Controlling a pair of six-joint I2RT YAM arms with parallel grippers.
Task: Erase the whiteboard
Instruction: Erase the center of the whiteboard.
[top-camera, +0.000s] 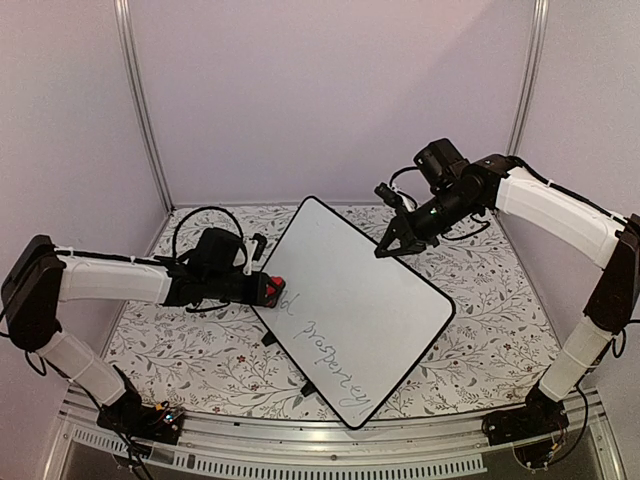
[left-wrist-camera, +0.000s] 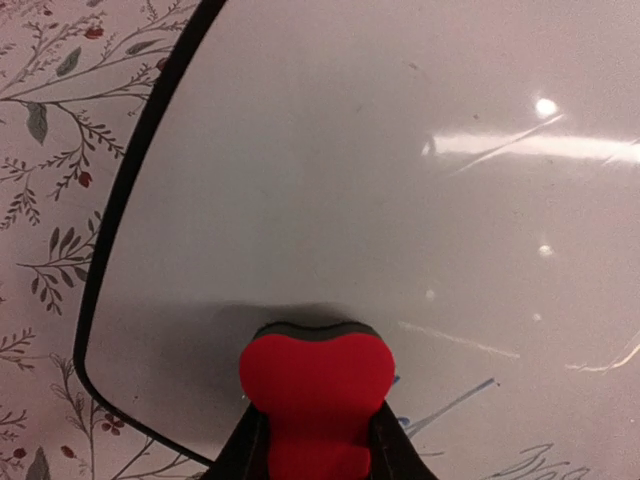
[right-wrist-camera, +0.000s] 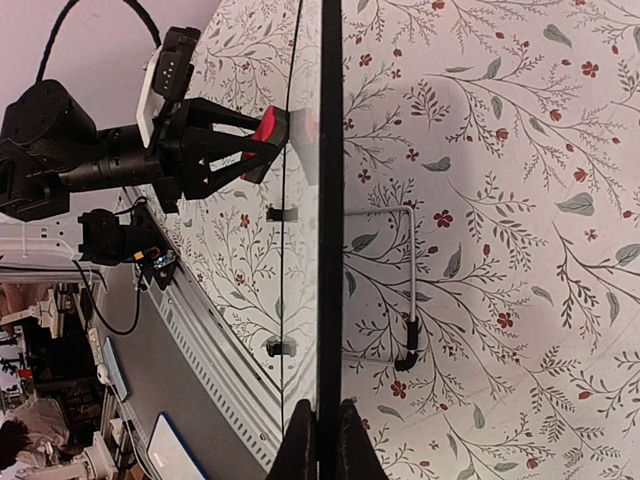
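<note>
The whiteboard (top-camera: 360, 300) stands tilted on its black feet in the middle of the table, with dark cursive writing along its lower left part. My left gripper (top-camera: 268, 291) is shut on a red eraser (left-wrist-camera: 317, 385) and presses its dark felt face against the board (left-wrist-camera: 350, 180) near the left rim, just beside faint blue marks. My right gripper (top-camera: 385, 247) is shut on the board's upper right rim; in the right wrist view the fingers (right-wrist-camera: 297, 440) pinch the black edge (right-wrist-camera: 331, 200), seen edge-on. The eraser also shows there (right-wrist-camera: 265, 127).
A floral tablecloth (top-camera: 480, 330) covers the table. A wire stand (right-wrist-camera: 410, 290) props the board from behind. Purple walls enclose the back and sides. A metal rail (top-camera: 330, 440) runs along the near edge, with both arm bases on it.
</note>
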